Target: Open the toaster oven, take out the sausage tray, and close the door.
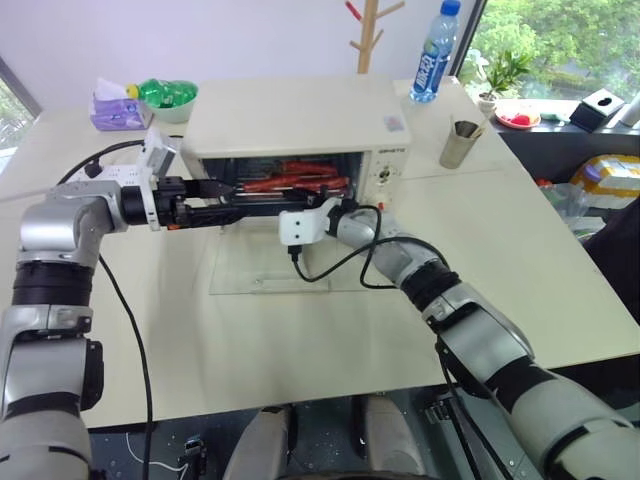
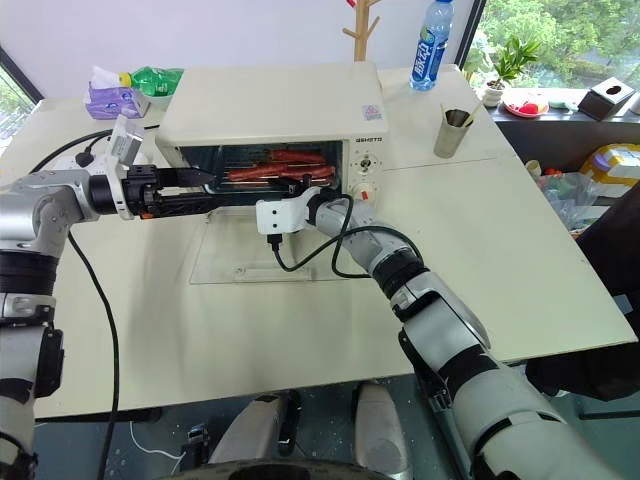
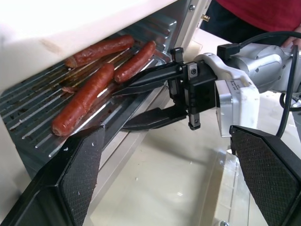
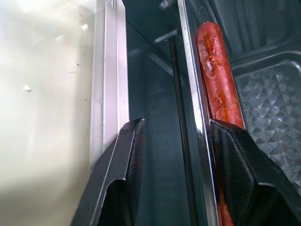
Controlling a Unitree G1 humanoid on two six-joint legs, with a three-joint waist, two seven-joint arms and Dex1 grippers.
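Your two grippers meet at the open mouth of the cream-white boxy toaster oven [image 1: 300,125].

Your left gripper [image 1: 213,187], jaws spread wide and empty, hovers at the oven's left front. The ribbed silver sausage tray [image 3: 70,110] sits inside; the clear glass door [image 1: 268,265] lies flat before it. Your right gripper [image 3: 123,106], half-closed, straddles the tray's front rim.

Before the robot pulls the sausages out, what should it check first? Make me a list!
1. Door fully open, lying flat on the table: ok.
2. Sausage tray sits at the toaster oven opening: ok.
3. Right end effector has one finger over and one under the tray's front rim: ok.
4. Right end effector's fingers clamped tight on the rim: not yet.
5. Left end effector open, holding nothing: ok.
6. Sausages lie flat on the tray: ok.
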